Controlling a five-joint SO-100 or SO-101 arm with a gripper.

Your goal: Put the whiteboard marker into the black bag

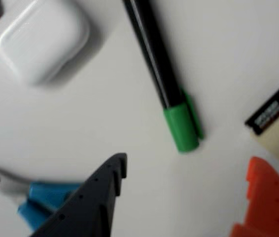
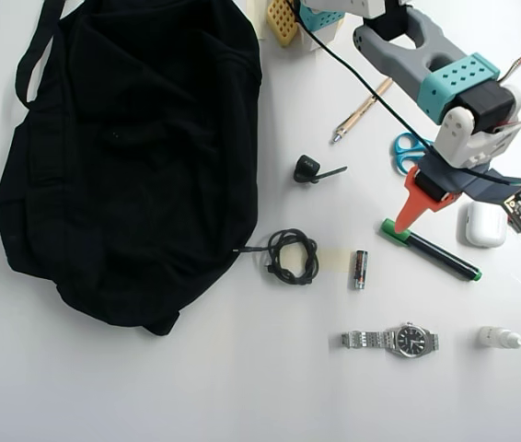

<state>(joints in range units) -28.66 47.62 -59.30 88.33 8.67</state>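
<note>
The whiteboard marker (image 2: 435, 252), a black barrel with a green cap (image 1: 181, 128), lies flat on the white table, right of centre in the overhead view. My gripper (image 1: 188, 165) is open and empty, just short of the capped end. In the wrist view its black finger (image 1: 100, 197) is at lower left and its orange finger (image 1: 265, 197) at lower right. In the overhead view the gripper (image 2: 413, 201) hovers over the marker's green cap end, with the orange tip close to the cap. The black bag (image 2: 132, 157) lies spread out at the left, well apart from the gripper.
A white earbud case (image 2: 485, 224) sits just right of the gripper and shows in the wrist view (image 1: 41, 39). Blue scissors (image 2: 410, 147), a tan pen (image 2: 362, 109), a battery (image 2: 359, 269), a coiled black cable (image 2: 291, 256), a watch (image 2: 399, 340) and a small white bottle (image 2: 500, 339) lie around.
</note>
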